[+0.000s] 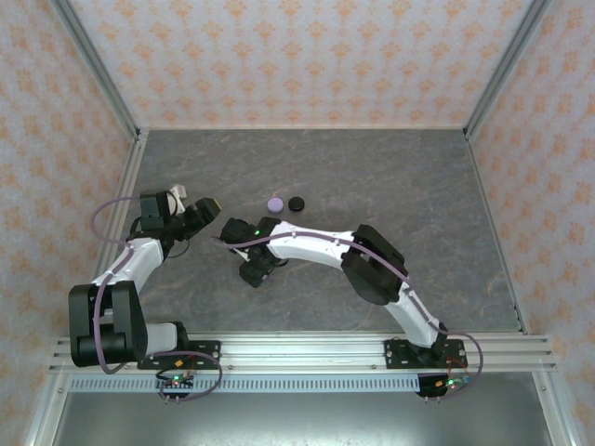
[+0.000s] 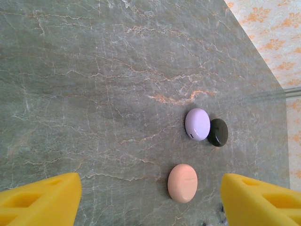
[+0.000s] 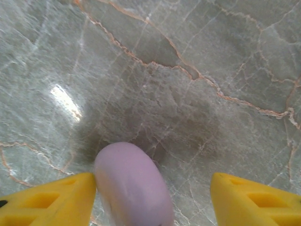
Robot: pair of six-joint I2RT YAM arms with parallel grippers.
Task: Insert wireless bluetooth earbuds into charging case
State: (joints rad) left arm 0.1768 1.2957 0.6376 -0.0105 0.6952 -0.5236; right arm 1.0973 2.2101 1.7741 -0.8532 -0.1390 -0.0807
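Right wrist: right gripper (image 3: 153,181) jaws spread wide, nothing clamped. Pale lavender piece (image 3: 133,186) sits btwn them on the table (image 3: 197,70), touching one finger only. Bud or case, can't tell. Prob lining up a pinch. Left wrist: left gripper (image 2: 150,183) spread too, empty, poised near lavender case (image 2: 197,124), black case (image 2: 218,132), peach case (image 2: 182,182), likely on standby.

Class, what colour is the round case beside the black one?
Pale lavender case, clearest in left wrist view.
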